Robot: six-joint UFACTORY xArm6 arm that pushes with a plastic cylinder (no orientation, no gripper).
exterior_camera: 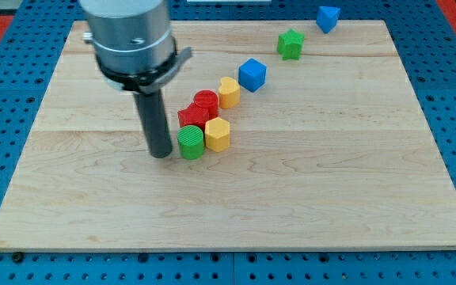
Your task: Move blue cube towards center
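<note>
My tip rests on the board, holding nothing, just left of the green cylinder; I cannot tell if they touch. A yellow hexagon sits right of that cylinder, with a red star and red cylinder behind. The blue cube lies farther right, just beyond a yellow heart. A green star and a blue block sit far right.

One raised view looks obliquely down across the whole wooden board.
</note>
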